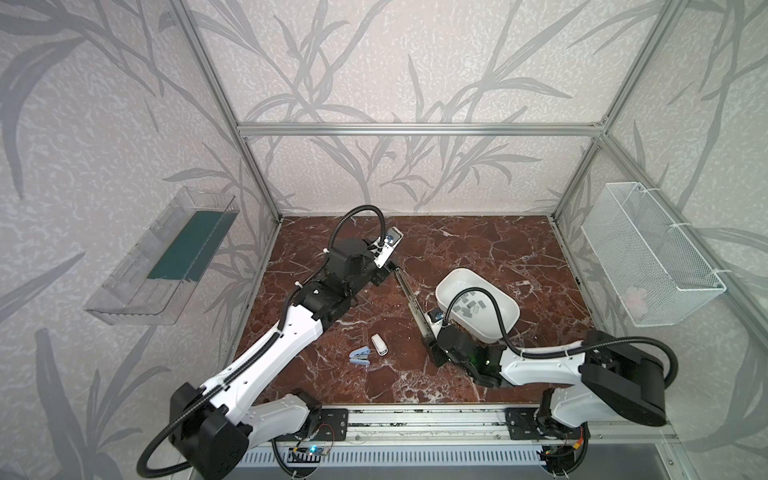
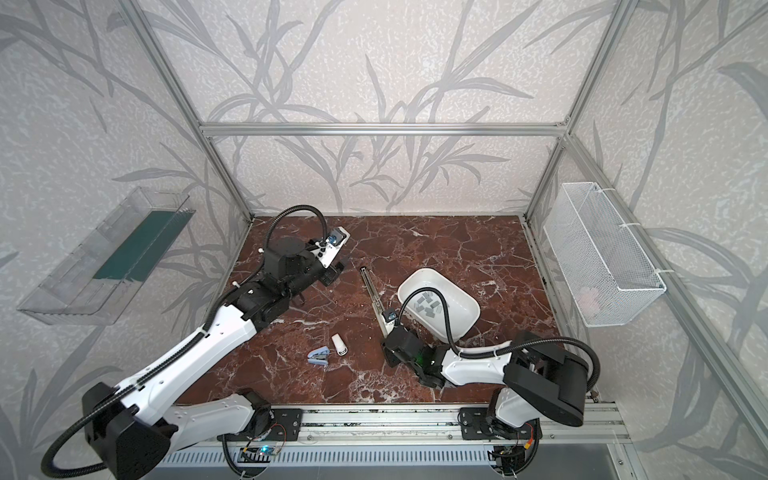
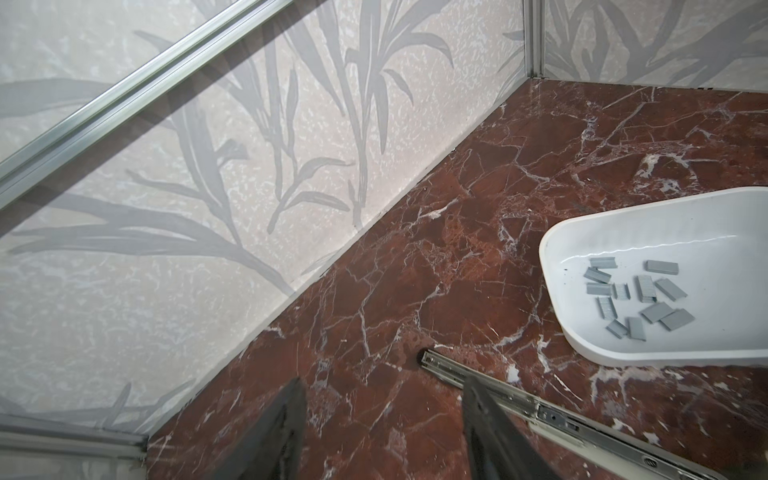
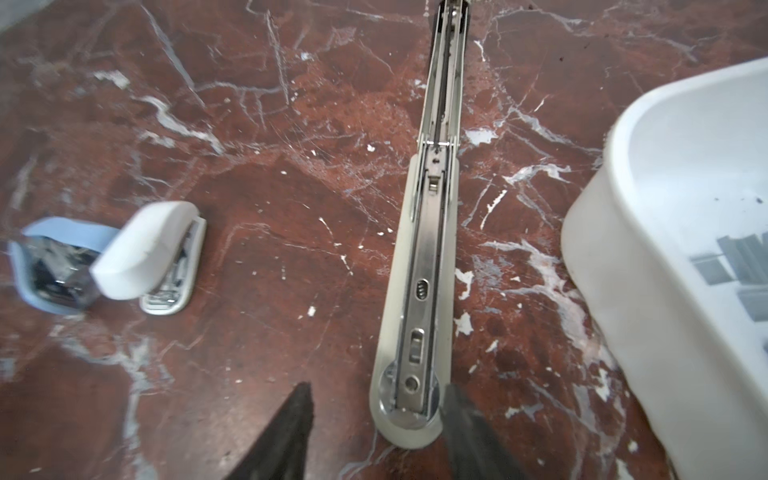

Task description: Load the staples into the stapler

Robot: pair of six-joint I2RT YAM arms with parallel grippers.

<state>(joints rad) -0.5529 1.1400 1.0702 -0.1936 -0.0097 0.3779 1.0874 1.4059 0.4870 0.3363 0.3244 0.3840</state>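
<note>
Two robot arms work around a long stapler (image 1: 409,297) that lies opened out flat on a red marble table (image 1: 478,245), beside a white tub (image 1: 457,274) of staples (image 1: 469,308).

The staples, about a dozen small grey strips, lie loose on the floor of the tub. The stapler lies just beside the tub, not touching it. The left gripper (image 3: 386,436) is high above the table, clear of the stapler. Its jaws are spread with only marble between them, and one finger (image 3: 486,419) crosses in front of the metal rail. The right gripper (image 4: 378,436) is at the stapler's end nearer the tub. Its jaws are spread wider than the stapler's rounded base, which lies between them, unclamped. A small blue stapler (image 4: 54,266) and a small white stapler (image 4: 141,249) sit side by side to the left of the long stapler, well apart from the tub.
</note>
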